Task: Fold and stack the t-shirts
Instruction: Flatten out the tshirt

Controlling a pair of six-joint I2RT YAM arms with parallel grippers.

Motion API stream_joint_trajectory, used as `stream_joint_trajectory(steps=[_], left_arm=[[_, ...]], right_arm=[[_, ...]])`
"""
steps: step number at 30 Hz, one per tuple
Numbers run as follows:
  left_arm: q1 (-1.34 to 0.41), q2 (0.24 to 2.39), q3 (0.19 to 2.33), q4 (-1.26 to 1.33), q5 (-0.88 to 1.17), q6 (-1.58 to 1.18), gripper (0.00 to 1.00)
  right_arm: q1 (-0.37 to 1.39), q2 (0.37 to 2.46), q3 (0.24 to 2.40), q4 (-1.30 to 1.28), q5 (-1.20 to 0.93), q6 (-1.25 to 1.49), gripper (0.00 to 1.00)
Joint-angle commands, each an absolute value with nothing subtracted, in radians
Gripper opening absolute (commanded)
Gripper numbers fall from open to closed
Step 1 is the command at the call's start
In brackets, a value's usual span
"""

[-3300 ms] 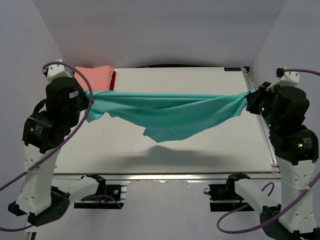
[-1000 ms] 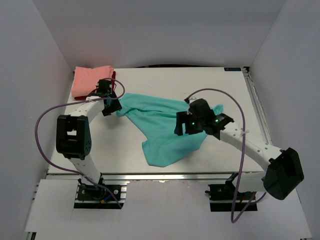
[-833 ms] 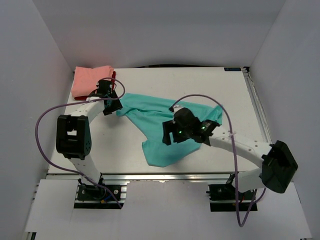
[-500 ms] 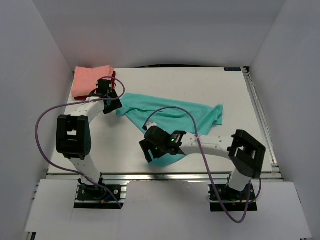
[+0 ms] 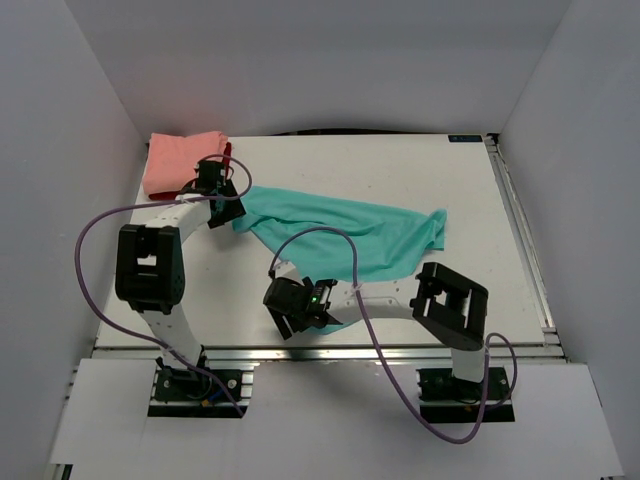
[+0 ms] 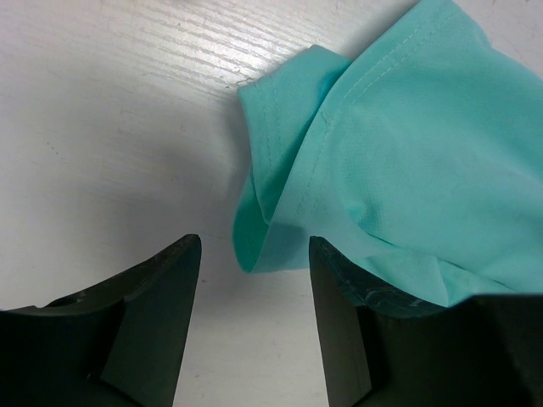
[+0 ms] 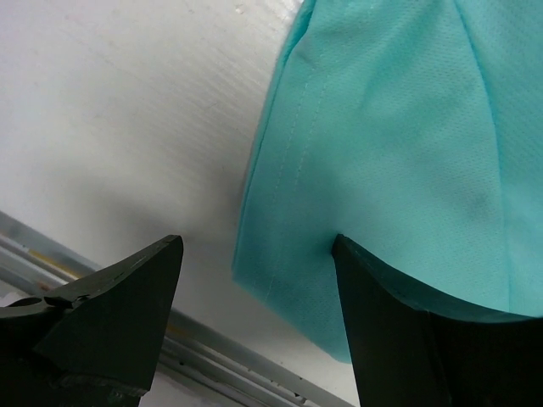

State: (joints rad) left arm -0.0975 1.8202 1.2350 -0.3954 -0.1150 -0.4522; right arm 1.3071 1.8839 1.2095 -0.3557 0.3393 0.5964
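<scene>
The teal t-shirt (image 5: 345, 230), lately stretched aloft, now lies rumpled and released. The right gripper (image 7: 254, 250) (swung over to the near hem) and the left gripper (image 6: 252, 254) at a sleeve both gape empty, probably to regrasp for folding.

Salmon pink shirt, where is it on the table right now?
In the top view, the salmon-pink shirt lies folded in the far left corner of the table, with the dark red shirt at its right edge, just beyond the teal shirt.
</scene>
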Motion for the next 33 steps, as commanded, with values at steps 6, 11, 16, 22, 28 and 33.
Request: stream_joint_trajectory(steps=[6,11,16,22,28,33], left_arm=[[-0.104,1.824,1.238,-0.353,-0.12,-0.434,0.64],[-0.127,1.844,1.246,-0.339,-0.146,-0.43,0.64],[-0.146,1.865,1.21,-0.301,-0.137,-0.436,0.63],[-0.163,1.917,1.172,-0.268,-0.149,-0.445,0.16],[-0.175,1.901,1.195,-0.288,-0.173,-0.44,0.0],[-0.178,1.797,1.276,-0.382,-0.195,-0.419,0.0]], right_arm=[[1.322,1.977,1.233,-0.433,0.417,0.681,0.73],[1.327,1.993,1.221,-0.44,0.422,0.696,0.72],[1.327,1.991,1.221,-0.44,0.425,0.703,0.72],[1.327,1.988,1.22,-0.442,0.426,0.701,0.71],[1.328,1.956,1.192,-0.457,0.463,0.722,0.0],[1.327,1.853,1.192,-0.546,0.532,0.726,0.0]])
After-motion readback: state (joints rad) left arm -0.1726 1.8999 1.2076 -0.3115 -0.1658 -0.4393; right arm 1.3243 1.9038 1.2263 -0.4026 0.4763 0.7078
